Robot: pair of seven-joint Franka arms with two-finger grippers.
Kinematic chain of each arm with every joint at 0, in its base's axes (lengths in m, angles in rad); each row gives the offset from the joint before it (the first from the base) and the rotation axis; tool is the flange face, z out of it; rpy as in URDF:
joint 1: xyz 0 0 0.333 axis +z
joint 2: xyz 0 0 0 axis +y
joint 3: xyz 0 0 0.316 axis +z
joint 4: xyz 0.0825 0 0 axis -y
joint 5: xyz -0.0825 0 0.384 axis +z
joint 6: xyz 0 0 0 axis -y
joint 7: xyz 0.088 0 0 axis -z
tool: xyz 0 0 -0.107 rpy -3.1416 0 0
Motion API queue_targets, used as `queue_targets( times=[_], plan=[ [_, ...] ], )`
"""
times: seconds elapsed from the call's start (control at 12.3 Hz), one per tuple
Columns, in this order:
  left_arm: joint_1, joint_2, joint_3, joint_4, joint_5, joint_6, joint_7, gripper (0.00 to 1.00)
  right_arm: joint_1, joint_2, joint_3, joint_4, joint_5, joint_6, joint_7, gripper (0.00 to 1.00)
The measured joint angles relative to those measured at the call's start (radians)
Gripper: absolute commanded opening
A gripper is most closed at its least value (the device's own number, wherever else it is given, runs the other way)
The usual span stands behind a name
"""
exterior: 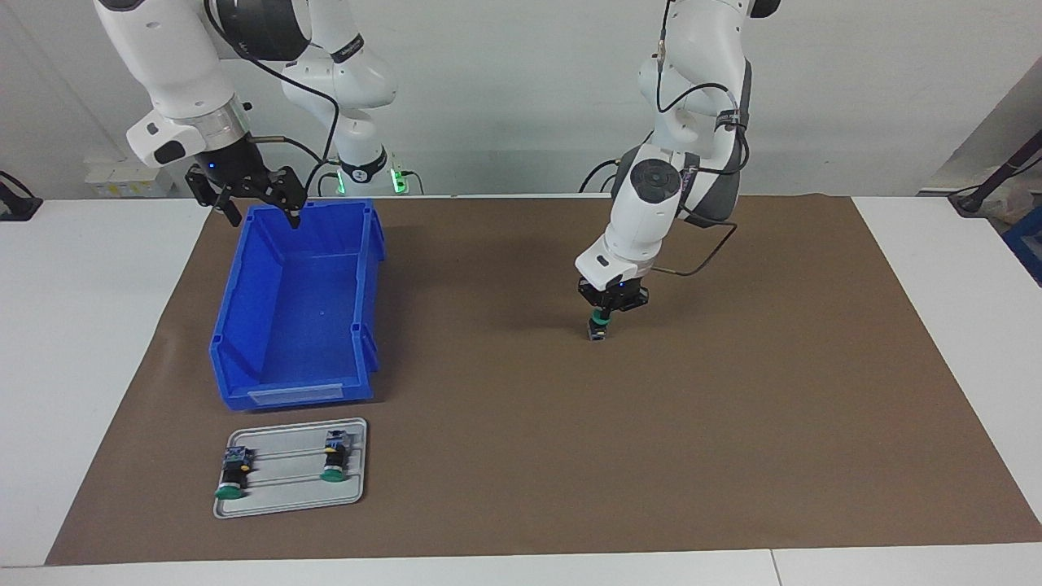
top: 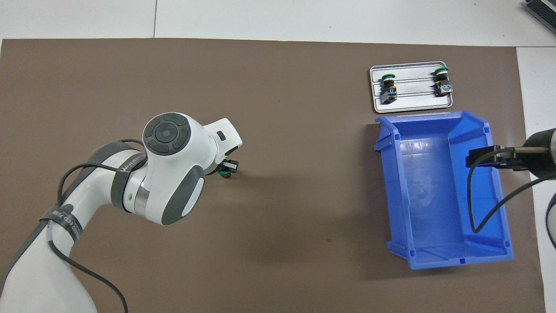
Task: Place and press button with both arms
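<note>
Green-capped push-button switch (exterior: 600,325) — hanging upright above the brown mat (exterior: 521,456) near mid-table, well apart from the blue bin (exterior: 244,358), being pinched at its upper part by the left gripper (exterior: 606,312). Likely handling as light, rigid, smooth plastic — best gripping across the stubby black body, leaving the cap free for pressing. Right gripper (exterior: 259,205) hanging with claws spread over the bin's rim nearest the robots, waiting.

Only "Wanzer"-like lettering on the left arm's strap (top: 130,163).
</note>
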Motion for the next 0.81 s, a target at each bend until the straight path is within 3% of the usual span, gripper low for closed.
queue_targets(
  times=[0.08,0.16,0.24,0.81],
  plan=[
    [0.0,-0.011,0.007,0.017,0.001,-0.02,0.0,0.42,0.0,0.0,0.0,0.0,0.0,0.0,0.0,0.99],
    [0.005,-0.029,0.015,0.026,0.002,-0.039,0.0,0.93,0.0,0.0,0.0,0.0,0.0,0.0,0.0,0.99],
    [0.017,-0.049,0.021,0.029,0.006,-0.055,0.003,1.0,0.0,0.0,0.0,0.0,0.0,0.0,0.0,0.99],
    [0.192,-0.183,0.031,0.031,0.013,-0.215,0.129,1.0,-0.002,-0.009,-0.002,0.005,0.0,-0.022,0.0,0.99]
  ],
)
